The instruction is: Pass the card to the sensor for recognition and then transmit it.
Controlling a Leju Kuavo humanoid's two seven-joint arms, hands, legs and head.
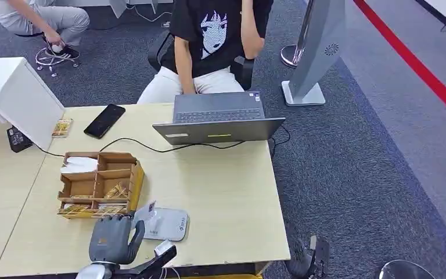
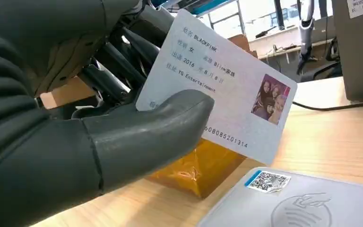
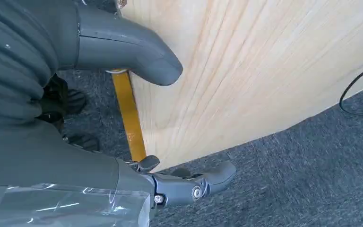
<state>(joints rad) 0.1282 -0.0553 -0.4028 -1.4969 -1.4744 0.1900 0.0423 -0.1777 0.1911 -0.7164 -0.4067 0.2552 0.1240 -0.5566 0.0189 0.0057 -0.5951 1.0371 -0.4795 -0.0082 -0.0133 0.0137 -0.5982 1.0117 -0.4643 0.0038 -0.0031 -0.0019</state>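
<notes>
My left hand [image 2: 90, 142] pinches the card [image 2: 217, 94] between thumb and fingers, holding it by one short end. Card is tilted up on edge, its long axis running away from the palm, printed face toward the wrist camera. In the head view the left hand [image 1: 113, 238] sits at the near table edge, with the card [image 1: 145, 210] sticking out at about 1 o'clock from it.

Sensor [image 1: 168, 224]: flat grey pad lying on the table [image 1: 226, 192], just beside the hand at roughly 2 o'clock. In the left wrist view the sensor [image 2: 307, 203] lies below the card's free end, close under it but not touching. Judgement: the coming move is a short lowering and flattening of the card onto the pad.

Right hand [image 3: 123, 118] hangs off the table's near corner above carpet, fingers apart, holding nothing. Left hand is plainly nearer the sensor.

Further out: wooden tray [image 1: 99, 185] at 12 o'clock from the hand, a laptop [image 1: 219, 119] beyond, a person [image 1: 215, 40] seated behind it.
</notes>
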